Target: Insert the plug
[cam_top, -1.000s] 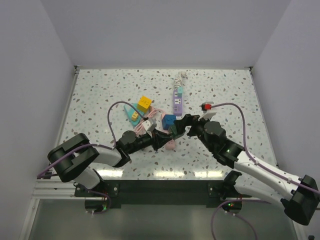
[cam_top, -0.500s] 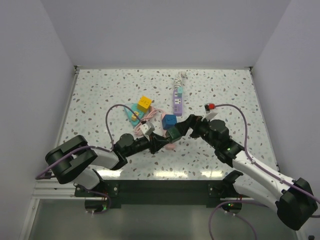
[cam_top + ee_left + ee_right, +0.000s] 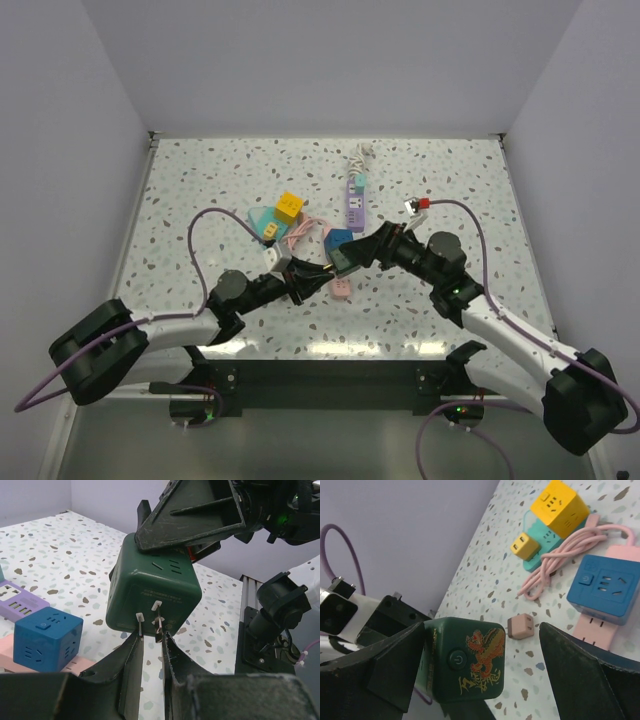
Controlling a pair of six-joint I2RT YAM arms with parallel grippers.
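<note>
White surface [image 3: 200,180] flecked with grey and brown chips, like terrazzo. A black-and-white left arm [image 3: 180,325] and right arm [image 3: 500,325] reach in from 6 o'clock and meet near its centre.

The task looks part done. The plug, a dark green plastic cube adapter [image 3: 150,585], hangs clear of the surface but is in no socket. What is left is to carry it to a socket, line up its prongs and push it home.

The left fingers [image 3: 125,675], matt black wedges, are nearly together at 8 o'clock of the cube. They appear to pinch its three flat metal prongs [image 3: 157,620] from outside. The right fingers [image 3: 375,670], broad and black, stand spread wide around the cube from 2 o'clock. Bare surface shows between the cube and one finger, so they do not clamp it.

A long lilac plastic power strip [image 3: 355,203], the likely socket, lies at 12 o'clock of the cube, apart from it. A pale pink strip [image 3: 592,626] carries a glossy blue cube [image 3: 605,587]. At 10 o'clock a teal strip [image 3: 255,217] carries a yellow cube [image 3: 289,206].

The green cube has rounded edges, socket slots, a round button and a gold-and-red dragon print. A coiled pink rubbery cable [image 3: 570,550] and a small pink adapter block [image 3: 521,626] lie loose.
</note>
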